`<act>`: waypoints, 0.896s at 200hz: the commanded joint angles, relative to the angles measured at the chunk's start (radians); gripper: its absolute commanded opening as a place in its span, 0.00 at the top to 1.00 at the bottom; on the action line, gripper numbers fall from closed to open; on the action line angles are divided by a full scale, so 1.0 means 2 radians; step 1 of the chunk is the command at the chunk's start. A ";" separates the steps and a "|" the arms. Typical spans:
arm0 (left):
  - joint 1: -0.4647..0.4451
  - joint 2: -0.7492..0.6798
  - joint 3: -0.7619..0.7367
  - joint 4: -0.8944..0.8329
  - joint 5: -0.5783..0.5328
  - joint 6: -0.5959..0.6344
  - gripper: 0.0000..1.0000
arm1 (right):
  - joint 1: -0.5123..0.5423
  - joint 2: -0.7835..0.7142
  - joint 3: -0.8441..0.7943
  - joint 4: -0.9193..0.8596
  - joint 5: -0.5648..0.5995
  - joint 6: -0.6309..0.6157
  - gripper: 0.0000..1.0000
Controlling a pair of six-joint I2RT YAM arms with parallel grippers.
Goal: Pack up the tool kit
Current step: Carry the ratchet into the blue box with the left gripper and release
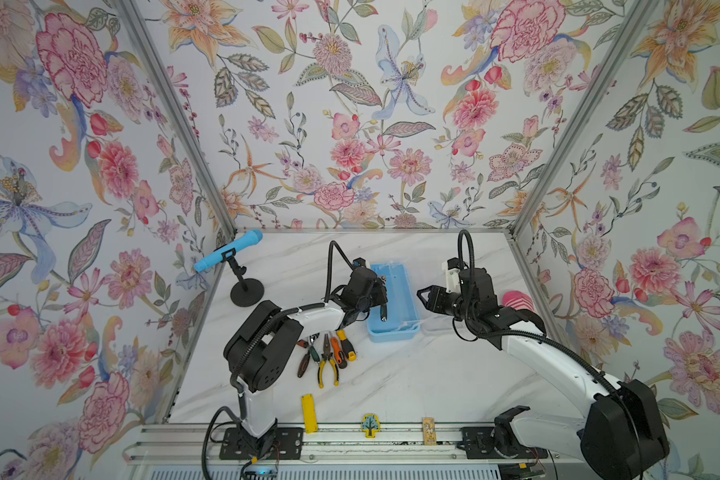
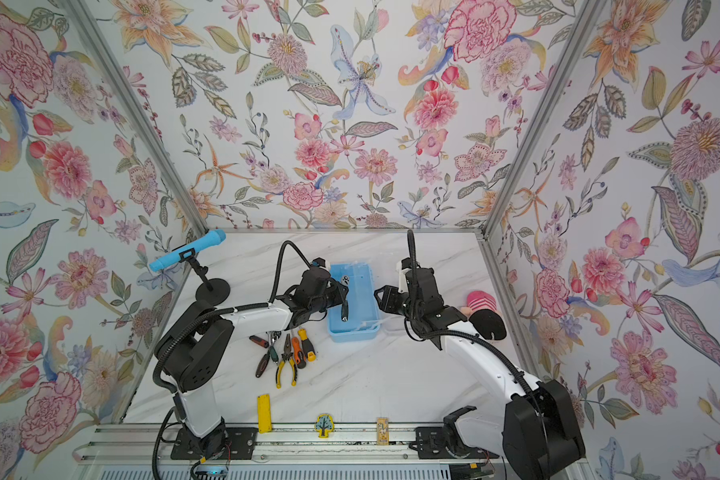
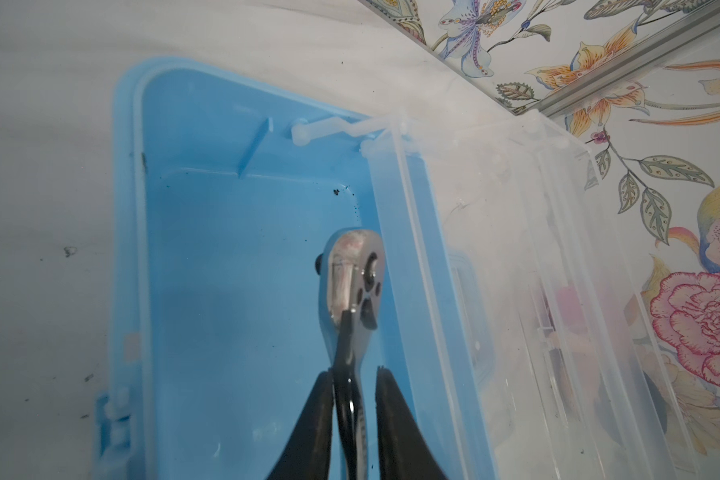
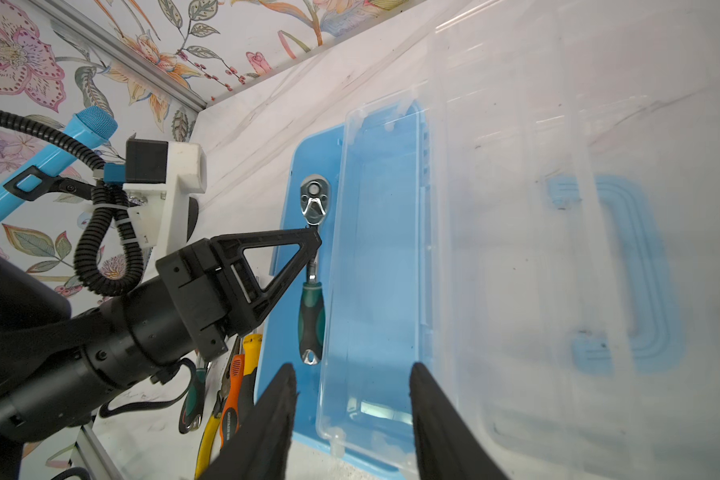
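Note:
The light-blue tool box [image 1: 393, 330] [image 2: 354, 332] stands open mid-table, its clear lid [image 4: 516, 208] [image 3: 516, 249] folded out toward the right arm. My left gripper [image 3: 354, 370] [image 1: 382, 296] reaches over the box; its jaws stand slightly apart around a green-handled ratchet wrench [image 3: 352, 274] [image 4: 312, 307], one finger touching the handle and a thin gap at the other. My right gripper [image 4: 352, 370] [image 1: 422, 297] is open above the near end of the lid and box rim, gripping nothing. Yellow-handled pliers [image 1: 327, 368], an orange screwdriver [image 1: 337, 353], a yellow screwdriver [image 1: 346, 344] and another ratchet wrench [image 1: 304, 362] lie left of the box.
A blue microphone on a black stand [image 1: 227, 251] occupies the back left corner. A flat yellow bar [image 1: 309, 413], a tree-shaped piece [image 1: 369, 424] and a small card [image 1: 429, 430] lie along the front edge. A pink striped object [image 1: 516, 300] sits behind the right arm, by the right wall.

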 commanded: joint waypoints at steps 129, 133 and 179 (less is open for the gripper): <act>-0.002 -0.146 -0.027 -0.074 -0.131 0.151 0.55 | 0.049 0.016 0.052 -0.030 0.028 -0.032 0.54; -0.002 -0.165 -0.033 -0.079 -0.137 0.154 0.54 | 0.053 0.019 0.054 -0.032 0.033 -0.034 0.54; 0.015 -0.254 -0.123 -0.126 -0.178 0.141 0.52 | 0.102 0.051 0.076 -0.043 0.070 -0.056 0.54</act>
